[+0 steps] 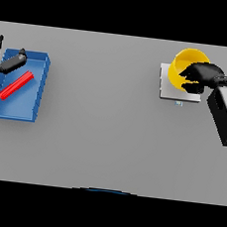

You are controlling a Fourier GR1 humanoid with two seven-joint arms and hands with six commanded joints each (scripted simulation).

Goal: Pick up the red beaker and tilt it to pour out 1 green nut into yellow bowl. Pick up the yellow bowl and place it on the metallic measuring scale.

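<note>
Held just above the pale metallic measuring scale (pixel 170 90) at the far right of the grey table (pixel 103 134), the round yellow bowl (pixel 183 68) is tilted, its opening turned toward the viewer's right. The robot's dark right hand (pixel 202 77) has its fingers curled round the bowl's right rim, gripping it, with the white and grey forearm reaching in from the right edge. At the far left lies a blue rectangular tray (pixel 36 89), and inside it the red beaker (pixel 16 85) lies on its side, slanting diagonally. The dark left hand (pixel 9 62) hovers over the tray's upper left corner with its fingers straight and spread, holding nothing. No green nut can be made out.
</note>
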